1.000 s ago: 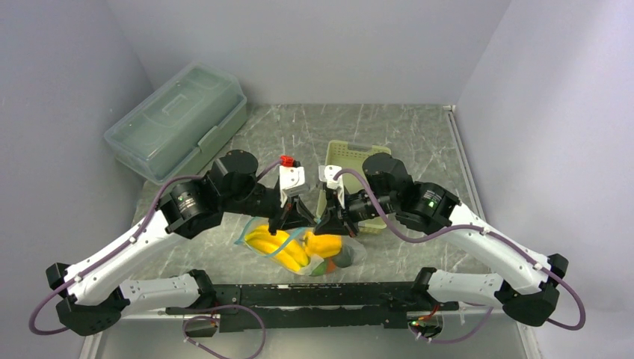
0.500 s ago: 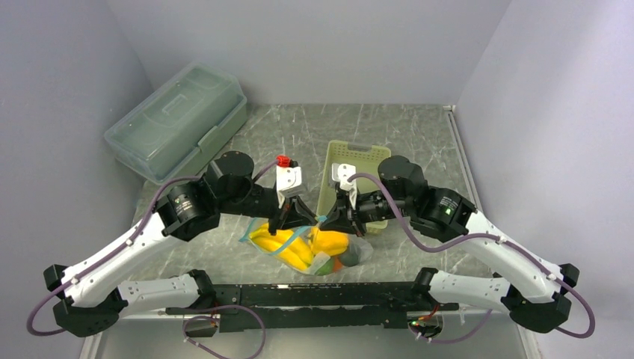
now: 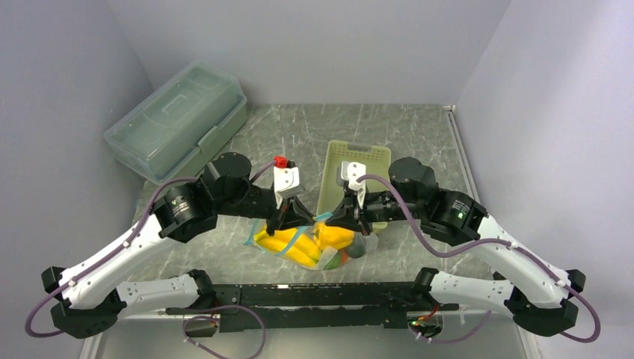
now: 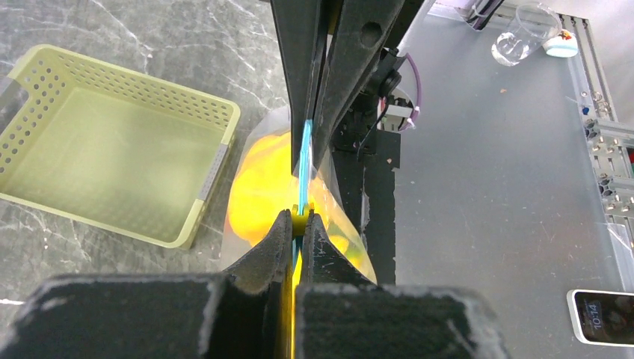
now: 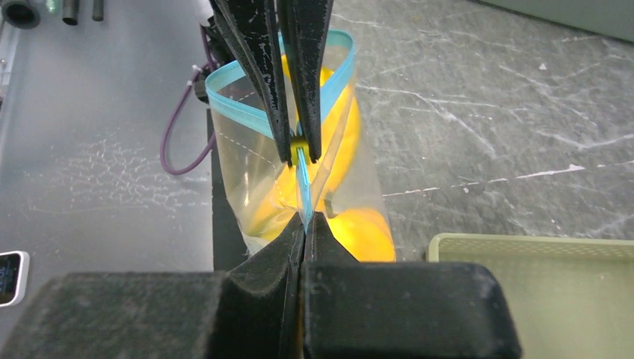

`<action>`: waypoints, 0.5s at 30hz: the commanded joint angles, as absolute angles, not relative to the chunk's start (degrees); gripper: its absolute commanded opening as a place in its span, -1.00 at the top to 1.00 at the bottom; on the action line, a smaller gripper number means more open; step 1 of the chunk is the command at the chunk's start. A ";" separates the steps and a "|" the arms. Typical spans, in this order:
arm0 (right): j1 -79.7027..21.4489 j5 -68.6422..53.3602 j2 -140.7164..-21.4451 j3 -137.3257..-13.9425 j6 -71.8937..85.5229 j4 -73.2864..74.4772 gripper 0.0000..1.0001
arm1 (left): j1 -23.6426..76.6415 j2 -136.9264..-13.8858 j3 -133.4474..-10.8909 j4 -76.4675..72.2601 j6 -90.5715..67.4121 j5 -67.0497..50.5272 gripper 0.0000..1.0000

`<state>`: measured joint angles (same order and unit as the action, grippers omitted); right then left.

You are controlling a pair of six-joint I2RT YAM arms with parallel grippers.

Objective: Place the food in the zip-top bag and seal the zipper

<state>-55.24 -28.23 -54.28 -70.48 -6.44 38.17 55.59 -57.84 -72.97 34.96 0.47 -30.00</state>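
Observation:
The zip-top bag (image 3: 310,248) hangs between my two grippers above the table's near edge. Yellow banana-like food (image 3: 288,245) and a yellow-orange piece (image 3: 334,235) show through it, with a dark green piece (image 3: 359,247) at its right end. My left gripper (image 3: 288,222) is shut on the teal zipper (image 4: 303,161) at a small yellow tab (image 4: 299,221). My right gripper (image 3: 334,218) is shut on the same zipper (image 5: 301,179), a short way along. The strip is pressed flat between them. Beyond the left fingers (image 5: 262,67) the bag mouth (image 5: 232,97) gapes in a loop.
The pale green basket (image 3: 351,158) stands just behind the bag and looks empty in the left wrist view (image 4: 217,112). The lidded storage box (image 3: 179,120) sits at the back left. The black base rail (image 3: 321,295) runs below the bag.
The right arm has drawn back to the right and its gripper sits farther along the strip. The bag has shifted a little right with it. The left gripper has barely moved.

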 commanded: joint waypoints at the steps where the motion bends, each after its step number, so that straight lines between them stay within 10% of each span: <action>1: -55.15 -23.94 -50.63 -75.13 -6.66 35.46 1.00 | 55.46 -56.20 -72.62 40.98 1.01 -28.67 1.00; 15: -55.18 -17.63 -47.51 -75.98 -5.16 34.01 1.00 | 55.48 -55.29 -72.34 41.98 0.77 -28.59 1.00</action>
